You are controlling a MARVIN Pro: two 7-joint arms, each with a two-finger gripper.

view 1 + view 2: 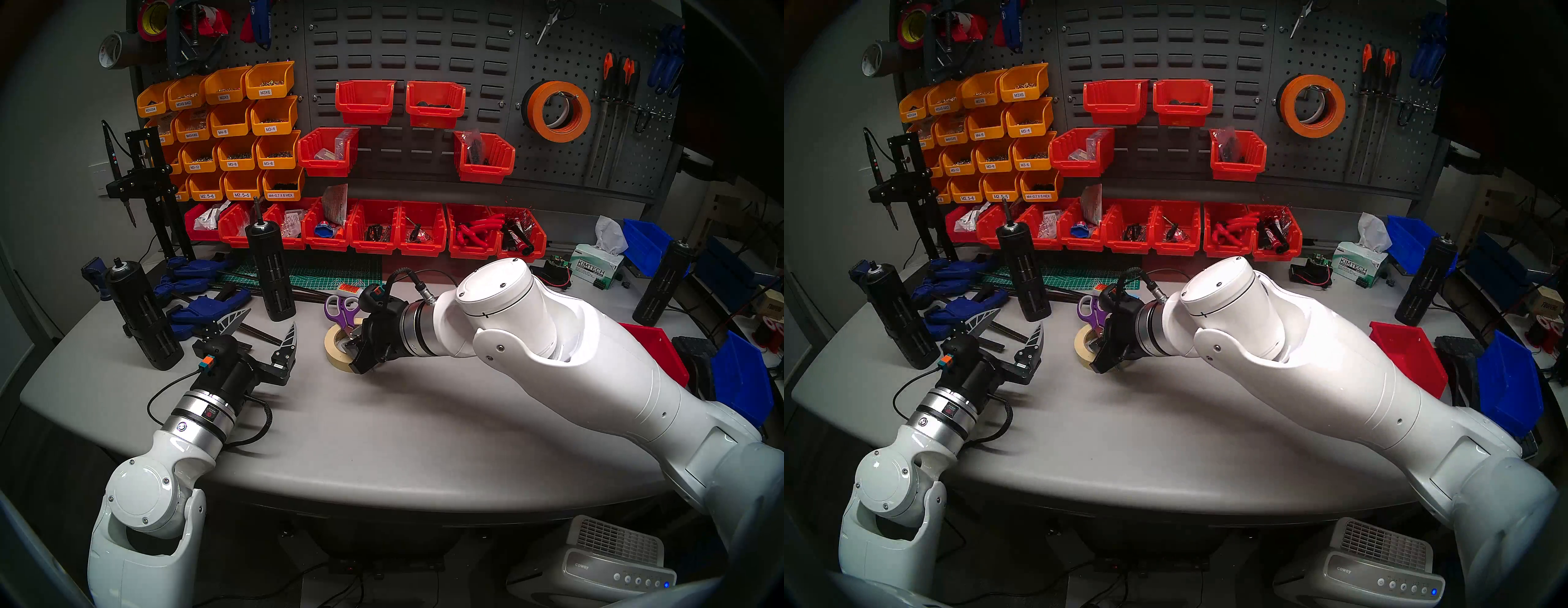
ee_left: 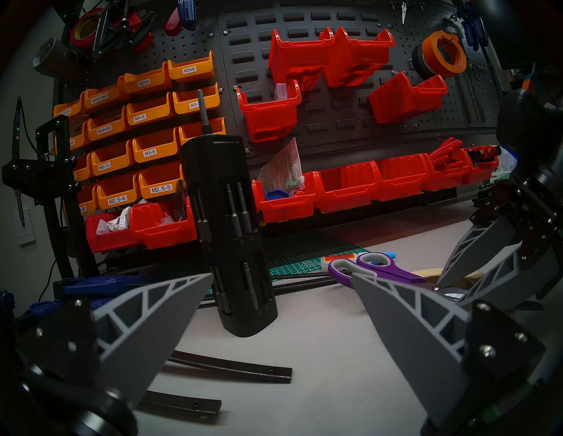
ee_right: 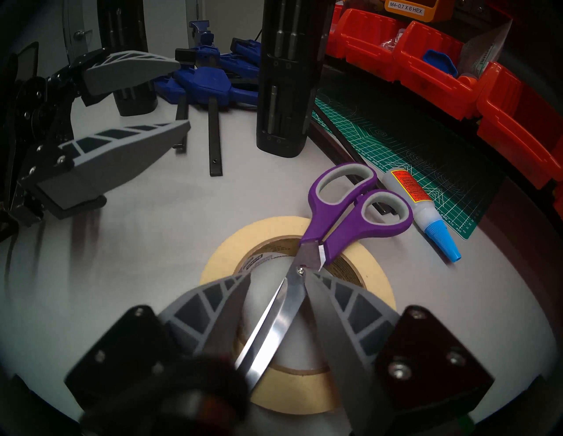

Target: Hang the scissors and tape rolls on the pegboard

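The purple-handled scissors [image 3: 332, 222] lie across the beige masking tape roll [image 3: 374, 274], which lies flat on the table [image 1: 382, 424]. My right gripper [image 3: 278, 275] is low over them. Its fingers straddle the silver blades just below the pivot, with a gap on the left side. The scissors [image 1: 339, 308] and beige roll [image 1: 333, 339] also show in the head view. My left gripper [image 1: 271, 322] is open and empty, left of the roll. The orange roll [image 1: 536, 106] hangs on the pegboard [image 1: 551, 170] with the black roll [image 2: 422, 61] behind it.
A black bit holder [image 1: 271, 271] stands just behind my left gripper, another [image 1: 140, 314] to its left. Blue clamps [image 1: 203, 297] lie between them. A glue bottle [image 3: 420, 210] lies by the scissor handles on a green cutting mat [image 1: 322, 271]. Red bins [image 1: 382, 229] line the back.
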